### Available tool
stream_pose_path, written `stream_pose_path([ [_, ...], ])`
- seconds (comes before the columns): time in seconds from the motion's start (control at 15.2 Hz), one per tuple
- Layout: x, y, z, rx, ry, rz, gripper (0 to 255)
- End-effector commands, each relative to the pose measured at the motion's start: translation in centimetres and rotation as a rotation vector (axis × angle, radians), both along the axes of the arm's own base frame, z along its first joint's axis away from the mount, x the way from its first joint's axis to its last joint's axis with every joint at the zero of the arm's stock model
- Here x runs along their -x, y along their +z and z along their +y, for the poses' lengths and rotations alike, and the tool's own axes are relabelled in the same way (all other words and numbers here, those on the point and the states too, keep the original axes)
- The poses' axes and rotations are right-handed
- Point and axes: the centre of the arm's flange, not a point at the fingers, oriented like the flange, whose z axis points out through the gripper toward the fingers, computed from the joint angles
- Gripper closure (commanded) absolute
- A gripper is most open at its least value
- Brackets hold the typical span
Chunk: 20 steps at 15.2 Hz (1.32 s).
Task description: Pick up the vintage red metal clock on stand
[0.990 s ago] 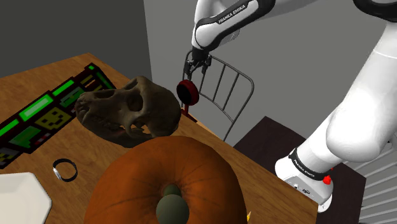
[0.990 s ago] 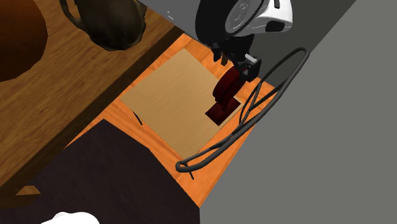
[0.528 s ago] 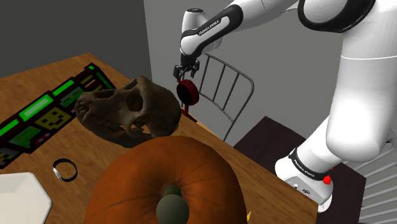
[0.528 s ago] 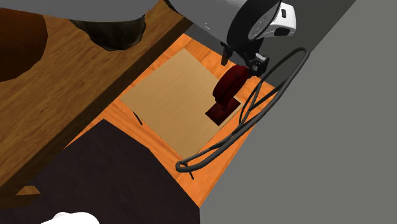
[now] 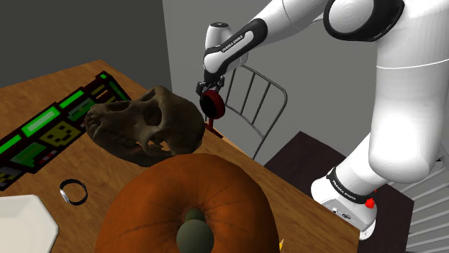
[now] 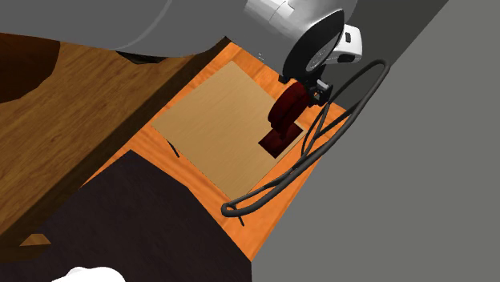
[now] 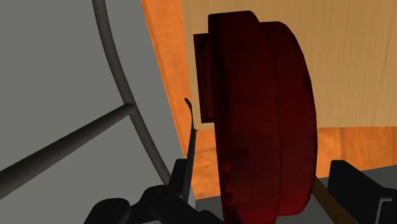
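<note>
Red clock (image 5: 212, 106): one counted, seen too in the second exterior view and the wrist view
Chair (image 5: 253, 97): one counted, with a pale seat and a grey wire back
Skull (image 5: 144, 126): one counted, dark brown
Pumpkin (image 5: 180, 205): one counted, orange
Ring (image 5: 73, 191): one counted, small and black, with a silver part
White dish (image 5: 21, 224): one counted, cut by the shoulder view's edge
Green-and-black board (image 5: 50, 128): one counted
Wooden table (image 5: 43, 86): one counted
White arm (image 5: 403, 108): one counted
Gripper (image 5: 209, 89): one counted, black
Black fingers (image 7: 359, 184): two counted, in the wrist view
</note>
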Motion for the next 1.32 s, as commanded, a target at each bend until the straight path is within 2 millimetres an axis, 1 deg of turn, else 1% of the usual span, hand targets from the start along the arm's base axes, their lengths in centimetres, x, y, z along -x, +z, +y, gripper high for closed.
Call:
stream_pose_path([
  [0.0, -0.1, -0.4, 0.0, 0.000, 0.000, -0.001, 0],
  [0.07, -0.1, -0.4, 0.1, 0.000, 0.000, -0.001, 255],
  [0.66, -0.1, -0.4, 0.0, 0.000, 0.000, -0.001, 255],
  [1.25, -0.1, 4.4, 0.0, 0.000, 0.000, -0.001, 255],
])
